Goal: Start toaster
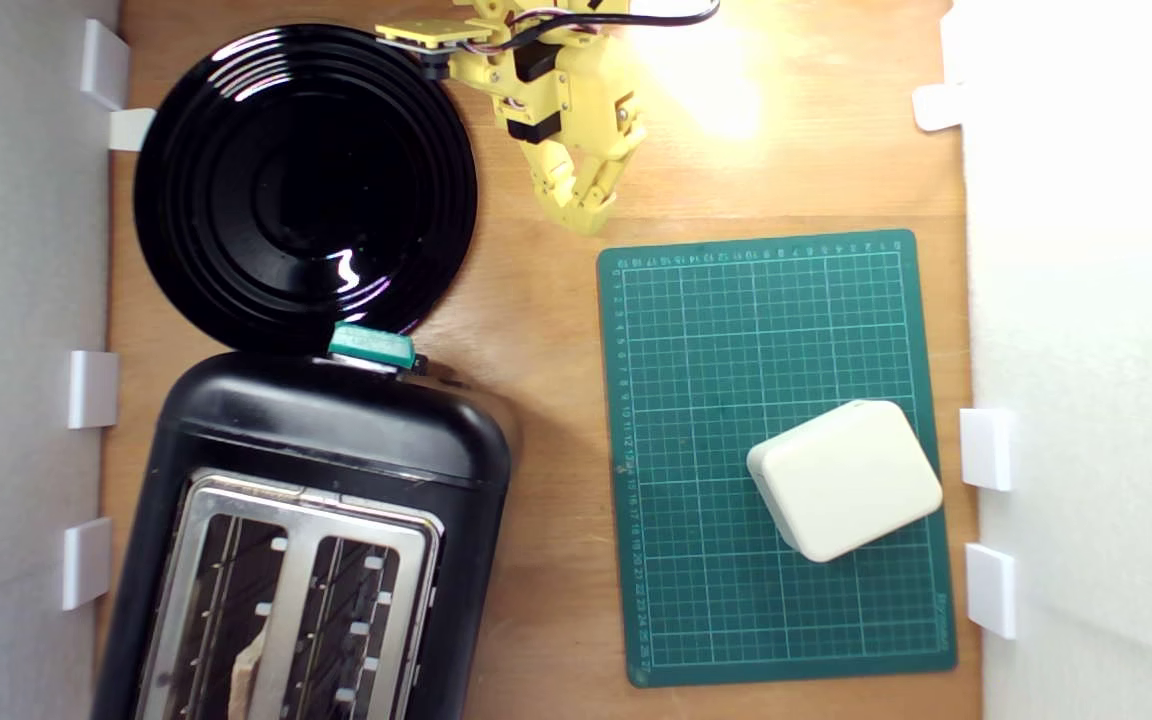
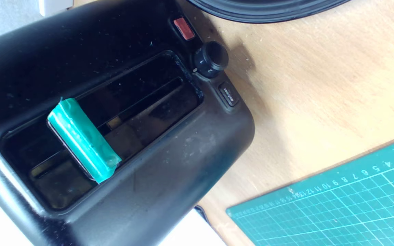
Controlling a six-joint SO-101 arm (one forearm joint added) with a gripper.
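The toaster [image 1: 336, 450] is glossy black with a silver top and two wire-guided slots, standing at the lower part of the exterior view's left. Its teal lever [image 1: 371, 345] sticks out of the end face toward the plate. A tan piece [image 1: 248, 672] shows in one slot. The wrist view looks at that end face: the teal lever [image 2: 83, 140] sits in its long recess, beside a black knob [image 2: 211, 58] and a red button [image 2: 184, 28]. My yellow gripper [image 1: 586, 215] hangs at the top centre, well apart from the toaster, fingers together with nothing between them.
A round black plate [image 1: 304, 185] lies just beyond the lever end. A green cutting mat [image 1: 706, 330] covers the exterior view's right, with a small cream rounded box [image 1: 846, 478] on it. White clips line both side walls.
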